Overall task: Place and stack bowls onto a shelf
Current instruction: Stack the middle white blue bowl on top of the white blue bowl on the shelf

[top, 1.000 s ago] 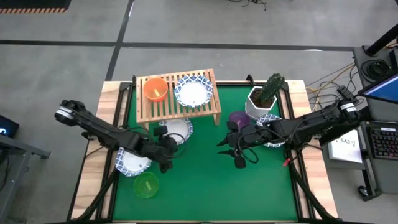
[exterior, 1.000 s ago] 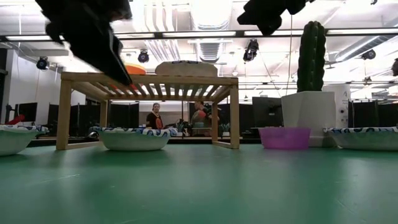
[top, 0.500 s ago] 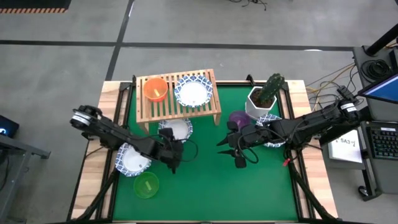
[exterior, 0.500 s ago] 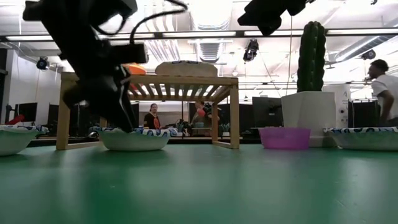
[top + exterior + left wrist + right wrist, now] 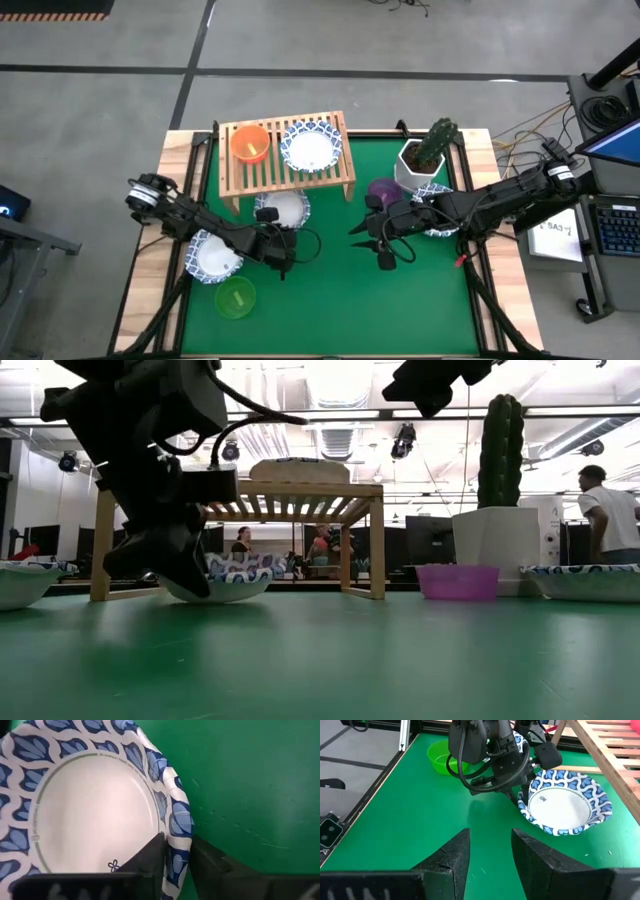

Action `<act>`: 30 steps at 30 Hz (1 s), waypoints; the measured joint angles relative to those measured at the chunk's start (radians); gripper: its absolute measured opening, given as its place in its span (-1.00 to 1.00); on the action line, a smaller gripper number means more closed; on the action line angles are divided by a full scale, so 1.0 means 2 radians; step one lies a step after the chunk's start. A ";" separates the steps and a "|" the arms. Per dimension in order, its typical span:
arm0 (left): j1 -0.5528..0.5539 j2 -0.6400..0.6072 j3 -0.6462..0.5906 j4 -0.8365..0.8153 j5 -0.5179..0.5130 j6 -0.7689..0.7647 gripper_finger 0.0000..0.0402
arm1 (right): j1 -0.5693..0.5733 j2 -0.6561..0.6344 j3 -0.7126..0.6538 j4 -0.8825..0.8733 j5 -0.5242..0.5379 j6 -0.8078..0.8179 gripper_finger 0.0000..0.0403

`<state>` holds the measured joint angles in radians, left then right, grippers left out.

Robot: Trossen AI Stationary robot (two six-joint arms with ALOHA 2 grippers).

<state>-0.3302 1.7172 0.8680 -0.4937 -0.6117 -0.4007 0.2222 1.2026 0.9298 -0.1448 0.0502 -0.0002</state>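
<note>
Seen from above, a green-topped table (image 5: 400,300) holds the scene. At far left a patterned bowl (image 5: 215,258) sits near the table's edge, with a small green bowl (image 5: 236,297) just in front of it. Next along, the left gripper (image 5: 285,250) is low over the mat, its two fingers (image 5: 152,857) closed on the blue-and-white rim of another patterned bowl (image 5: 95,805), one finger inside the rim and one outside; in the low view that bowl is tipped up on one side. Behind it stands the shelf (image 5: 287,170), a low rack of wooden slats, already carrying an orange-red bowl (image 5: 250,144) and one patterned bowl (image 5: 310,147) side by side. Toward the right, the right gripper (image 5: 378,240) hovers above the mat with its jaws spread apart and empty. A purple bowl (image 5: 384,190) and a fourth patterned bowl (image 5: 437,215), partly hidden under the right arm, lie beside a white pot with a cactus (image 5: 428,152). The gripped bowl looks thin-walled and light, probably paper or thin plastic, so its rim may flex. A rim pinch seems the sensible hold, yet the bowl could swing or slip while carried.
</note>
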 joint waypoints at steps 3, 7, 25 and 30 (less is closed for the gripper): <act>-0.001 -0.001 0.000 0.000 -0.004 -0.001 -0.91 | 0.000 0.000 0.000 0.000 0.000 0.000 -0.34; -0.002 -0.006 0.002 0.001 0.003 -0.002 -0.96 | 0.000 0.000 0.000 0.000 0.000 0.000 -0.32; -0.075 -0.008 0.167 -0.099 0.042 0.057 -1.00 | 0.000 0.000 0.000 -0.005 0.000 -0.002 -0.33; -0.092 -0.008 0.236 -0.147 0.048 0.093 -1.00 | 0.000 0.000 0.000 -0.006 -0.001 -0.002 -0.32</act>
<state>-0.5150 1.7005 1.3401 -0.7870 -0.5159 -0.2154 0.2222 1.2026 0.9291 -0.1566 0.0490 -0.0044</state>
